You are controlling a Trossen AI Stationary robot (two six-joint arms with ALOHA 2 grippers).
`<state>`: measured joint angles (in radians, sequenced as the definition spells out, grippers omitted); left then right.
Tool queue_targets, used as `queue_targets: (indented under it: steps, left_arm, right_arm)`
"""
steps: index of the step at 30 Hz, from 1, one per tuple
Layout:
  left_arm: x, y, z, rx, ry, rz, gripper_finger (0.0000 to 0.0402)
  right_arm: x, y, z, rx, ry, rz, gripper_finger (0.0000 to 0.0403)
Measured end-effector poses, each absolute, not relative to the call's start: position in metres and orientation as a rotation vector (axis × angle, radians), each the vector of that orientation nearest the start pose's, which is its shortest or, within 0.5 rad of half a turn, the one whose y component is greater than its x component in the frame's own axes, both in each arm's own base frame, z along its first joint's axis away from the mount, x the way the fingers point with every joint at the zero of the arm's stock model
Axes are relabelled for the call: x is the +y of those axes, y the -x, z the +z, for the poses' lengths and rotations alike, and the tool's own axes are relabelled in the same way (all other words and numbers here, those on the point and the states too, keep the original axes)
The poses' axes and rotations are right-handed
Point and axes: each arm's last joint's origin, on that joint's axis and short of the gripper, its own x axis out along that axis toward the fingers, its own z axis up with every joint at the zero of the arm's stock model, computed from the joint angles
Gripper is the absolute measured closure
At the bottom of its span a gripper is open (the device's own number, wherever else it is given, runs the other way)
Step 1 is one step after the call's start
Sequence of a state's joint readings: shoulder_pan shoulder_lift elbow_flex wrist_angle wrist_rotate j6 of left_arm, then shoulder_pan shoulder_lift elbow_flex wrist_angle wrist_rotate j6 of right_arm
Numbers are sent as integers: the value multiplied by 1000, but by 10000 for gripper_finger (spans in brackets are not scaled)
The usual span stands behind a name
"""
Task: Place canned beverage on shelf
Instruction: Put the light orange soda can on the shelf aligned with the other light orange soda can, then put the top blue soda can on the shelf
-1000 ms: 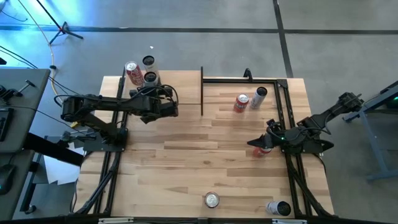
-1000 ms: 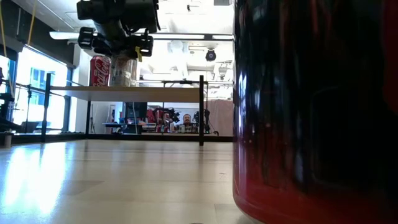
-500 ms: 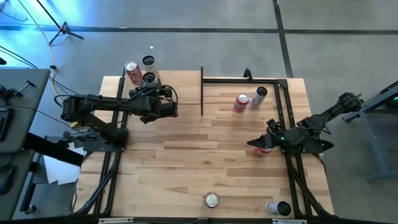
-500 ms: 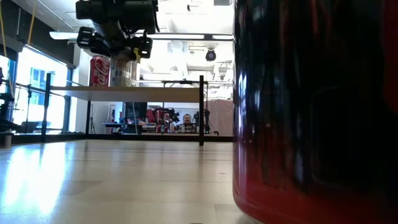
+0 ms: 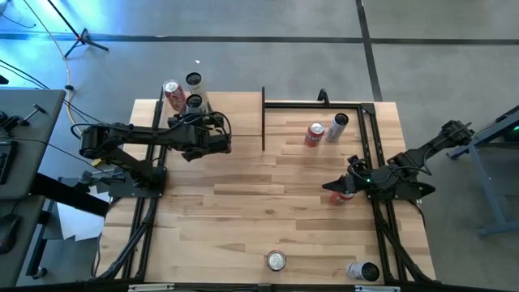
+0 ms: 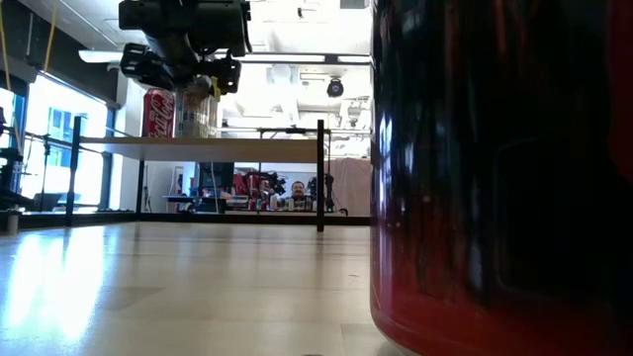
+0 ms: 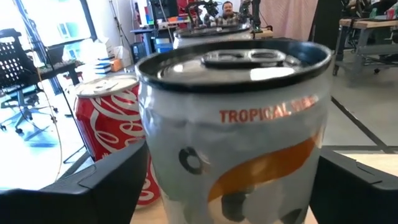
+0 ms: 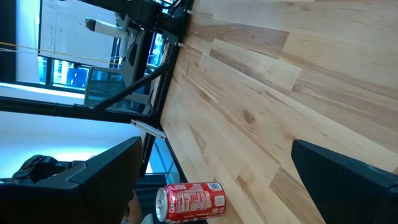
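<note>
A white can marked TROPICAL (image 7: pixel 233 124) stands upright on its base on the shelf (image 6: pixel 257 148), a raised pale board at the table's far left. It also shows in the high view (image 5: pixel 195 101). A red cola can (image 7: pixel 115 130) stands beside it and a third can (image 5: pixel 193 79) behind it. My left gripper (image 5: pixel 196 116) is open, with one finger on each side of the white can's upper part and not holding it. My right gripper (image 5: pixel 339 189) hovers open and empty over the table's right side. Something red shows just under it.
A red can (image 5: pixel 315 134) and a dark-topped can (image 5: pixel 338 124) sit inside the black frame at the far right. One can (image 5: pixel 276 259) stands at the near edge and fills the low view's right side (image 6: pixel 495 168). Another can (image 5: pixel 363 272) stands at the near right corner.
My left gripper has opened wider at the shelf. The white can has stayed standing where it was.
</note>
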<state>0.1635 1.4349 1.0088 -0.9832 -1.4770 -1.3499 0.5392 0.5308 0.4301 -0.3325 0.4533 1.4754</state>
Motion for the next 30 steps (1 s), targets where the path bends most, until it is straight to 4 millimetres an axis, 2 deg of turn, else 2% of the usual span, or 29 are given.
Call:
queue_targets:
  steps: [7,21,30]
  left_arm:
    - [66,-236,248,126,80,1701,4]
    - [47,-239,248,133,57,1622,2]
    - [38,-230,245,200,110,1602,2]
  right_arm:
    - [54,-116,233,361,-1249,-207,3]
    - [54,-116,233,362,-1250,-207,3]
    - [54,-116,233,362,-1250,-207,3]
